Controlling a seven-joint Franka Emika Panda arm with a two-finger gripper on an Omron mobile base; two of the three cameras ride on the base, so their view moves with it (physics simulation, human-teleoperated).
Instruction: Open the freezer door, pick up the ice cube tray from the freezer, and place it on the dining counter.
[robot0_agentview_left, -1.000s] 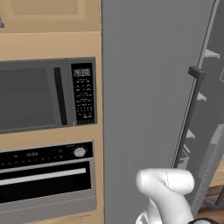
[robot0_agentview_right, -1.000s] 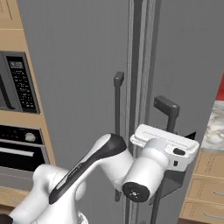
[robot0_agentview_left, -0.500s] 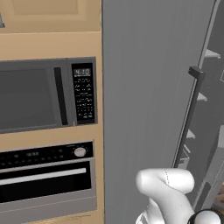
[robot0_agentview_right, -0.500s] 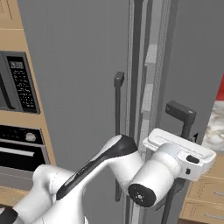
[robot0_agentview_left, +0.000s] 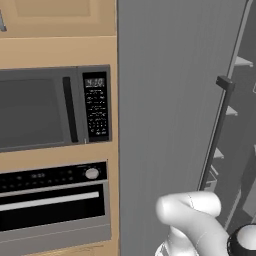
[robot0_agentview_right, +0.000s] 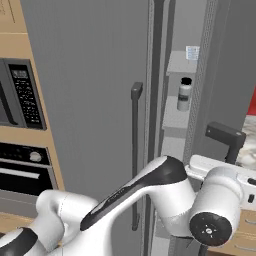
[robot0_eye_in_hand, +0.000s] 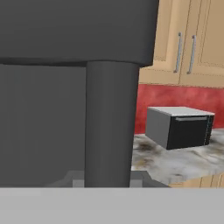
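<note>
The freezer door (robot0_agentview_right: 227, 75) was seen swung partly open, its dark bar handle (robot0_eye_in_hand: 109, 124) filling the hand view close in front of the camera. Through the gap, in the right base view, the freezer (robot0_agentview_right: 176, 120) interior was exposed with pale shelves; the ice cube tray (robot0_agentview_right: 192, 52) lay on an upper shelf, and a small white bottle with a dark cap (robot0_agentview_right: 184, 94) stood on the shelf below it. No label on the bottle could be read.

The end effector's fingertips could not be made out against the handle, so whether it was open or gripping the bar could not be told.

Left of the freezer, a microwave (robot0_agentview_left: 52, 107) was set in wood cabinetry above an oven (robot0_agentview_left: 52, 205); the microwave's display digits were too blurred to read. In the hand view, a small black-fronted appliance (robot0_eye_in_hand: 179, 127) rested on a marble counter (robot0_eye_in_hand: 183, 162) before a red backsplash (robot0_eye_in_hand: 175, 103).
</note>
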